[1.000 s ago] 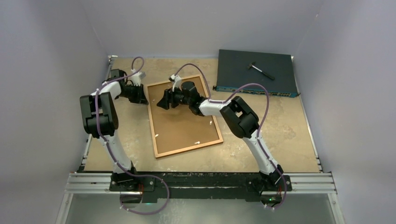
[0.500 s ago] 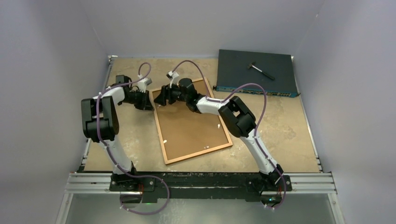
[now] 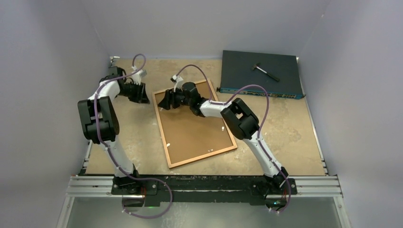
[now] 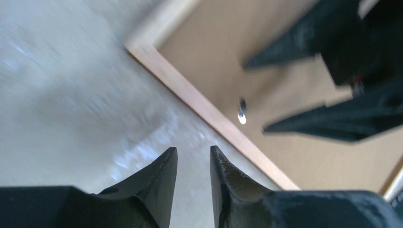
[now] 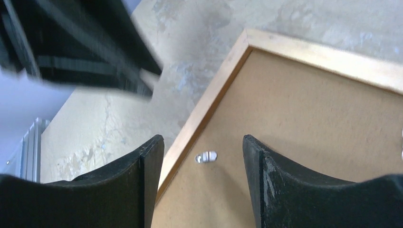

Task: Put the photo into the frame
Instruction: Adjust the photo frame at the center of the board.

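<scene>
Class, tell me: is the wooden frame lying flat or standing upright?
Flat: the frame lies on the table, its brown backing board facing up.

place: robot lab cell | evidence: plain enclosure walls point(image 3: 209, 28), aluminium mounting rail point(image 3: 323, 187)

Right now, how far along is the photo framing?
Done: the backing board sits in the frame. In hand: nothing; the right hand hovers open over a corner tab, the left hand empty beside the frame. Left: unclear, no photo shows.

smooth orange-brown wooden frame point(image 3: 163, 137), matt brown backing board point(image 3: 195, 133), mottled rough-looking beige table point(image 3: 290, 123)
</scene>
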{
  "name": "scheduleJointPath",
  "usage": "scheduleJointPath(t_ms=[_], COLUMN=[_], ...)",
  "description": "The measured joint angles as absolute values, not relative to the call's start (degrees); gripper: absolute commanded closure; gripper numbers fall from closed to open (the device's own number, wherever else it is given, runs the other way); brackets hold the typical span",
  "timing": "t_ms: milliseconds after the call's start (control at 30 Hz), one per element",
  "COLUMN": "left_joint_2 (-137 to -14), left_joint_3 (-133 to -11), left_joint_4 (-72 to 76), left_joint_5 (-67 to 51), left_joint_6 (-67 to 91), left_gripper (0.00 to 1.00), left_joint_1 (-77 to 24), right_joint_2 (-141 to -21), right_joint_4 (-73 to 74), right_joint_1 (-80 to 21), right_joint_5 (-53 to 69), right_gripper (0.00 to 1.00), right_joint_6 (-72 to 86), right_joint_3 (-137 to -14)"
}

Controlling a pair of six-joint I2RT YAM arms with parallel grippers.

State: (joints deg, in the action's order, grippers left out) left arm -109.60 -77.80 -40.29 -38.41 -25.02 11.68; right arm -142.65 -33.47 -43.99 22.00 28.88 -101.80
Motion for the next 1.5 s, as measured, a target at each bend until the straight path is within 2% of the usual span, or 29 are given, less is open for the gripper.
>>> scheduleJointPath(t_ms=[100, 133, 333, 633, 833, 1033, 1500], left_joint_2=[-113.14, -114.61, -121.58, -126.26, -128.84, -129.38, -125.23], left_joint_3=[-84.4, -86.3, -92.18, -93.17, -96.33, -96.44, -91.02], left_joint_4=[-36.18, -34.65, -28.23, -23.68, -21.41, -25.85, -33.5], left_joint_5=[-39.2, -39.53, -40.64, -41.52, -44.36, -47.33, -50.02], left_joint_6=[-22.09, -21.06, -16.01, -12.99, -11.73, -15.46, -28.01], left_gripper=[0.47, 0.44, 0.43, 0.54, 0.73, 0.85, 0.94], left_joint_1=[11.88, 11.86, 11.27, 10.26, 9.93, 9.34, 9.37], right_joint_2=[-141.16, -140.64, -137.99, -135.31, -131.79, -130.04, -130.08], right_joint_4=[-35.14, -36.47, -37.63, -38.44, -37.95, -38.02, -35.81], right_joint_1=[-44.21, -44.27, -46.41, -50.59, -49.01, -46.57, -46.5], right_joint_5=[22.06, 22.11, 22.5, 24.18, 25.12, 25.43, 25.96], right_gripper=[0.39, 0.39, 0.44, 0.43, 0.42, 0.42, 0.46], right_joint_6=[29.47, 29.63, 29.98, 30.2, 30.85, 31.64, 31.88], right_joint_3=[-97.45, -95.98, -91.55, -87.29, -85.54, -84.38, -83.42])
